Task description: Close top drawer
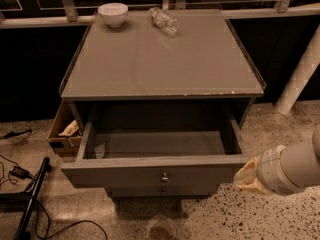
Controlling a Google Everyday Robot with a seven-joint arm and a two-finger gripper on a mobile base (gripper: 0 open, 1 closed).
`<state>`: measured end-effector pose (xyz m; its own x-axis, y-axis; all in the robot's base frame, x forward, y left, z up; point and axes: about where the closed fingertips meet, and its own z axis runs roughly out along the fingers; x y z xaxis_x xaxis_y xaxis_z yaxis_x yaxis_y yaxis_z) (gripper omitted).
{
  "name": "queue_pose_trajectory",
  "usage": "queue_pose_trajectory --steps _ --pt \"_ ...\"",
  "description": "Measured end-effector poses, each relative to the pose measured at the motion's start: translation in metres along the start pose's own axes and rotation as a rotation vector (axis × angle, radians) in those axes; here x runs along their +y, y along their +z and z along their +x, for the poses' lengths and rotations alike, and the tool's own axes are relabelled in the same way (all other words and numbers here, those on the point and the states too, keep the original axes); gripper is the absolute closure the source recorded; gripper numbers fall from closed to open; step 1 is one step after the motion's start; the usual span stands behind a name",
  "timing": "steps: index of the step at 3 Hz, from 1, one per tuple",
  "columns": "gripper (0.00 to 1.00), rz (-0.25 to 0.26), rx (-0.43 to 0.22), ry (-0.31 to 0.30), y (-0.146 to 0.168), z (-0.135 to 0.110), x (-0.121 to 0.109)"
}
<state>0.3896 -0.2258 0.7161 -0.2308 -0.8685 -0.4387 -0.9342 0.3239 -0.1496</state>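
The top drawer [150, 174] of the grey cabinet is pulled far out, and its inside looks empty but for a small pale item in the front left corner. Its flat front carries one small round metal knob [164, 178] at centre. A lower drawer front [162, 190] with its own knob shows just beneath it. My gripper [245, 176] is at the lower right, close beside the right end of the top drawer's front, at the tip of my white arm [292, 166].
A white bowl [113, 13] and a lying clear plastic bottle [163, 20] rest at the back of the cabinet top [160, 64]. A cardboard box [64, 131] stands left of the cabinet. Black cables and a stand [27, 199] lie on the speckled floor at left. A white post [300, 74] rises at right.
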Motion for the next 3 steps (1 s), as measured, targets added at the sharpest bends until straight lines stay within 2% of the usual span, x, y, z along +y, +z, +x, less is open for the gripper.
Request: queue_pose_trajectory --steps 1,2,3 --pt "1.0 -0.03 -0.039 -0.01 0.047 0.021 0.005" --pt "1.0 -0.073 -0.077 0.008 0.1 0.043 0.007" --pt "1.0 -0.073 -0.077 0.008 0.1 0.043 0.007"
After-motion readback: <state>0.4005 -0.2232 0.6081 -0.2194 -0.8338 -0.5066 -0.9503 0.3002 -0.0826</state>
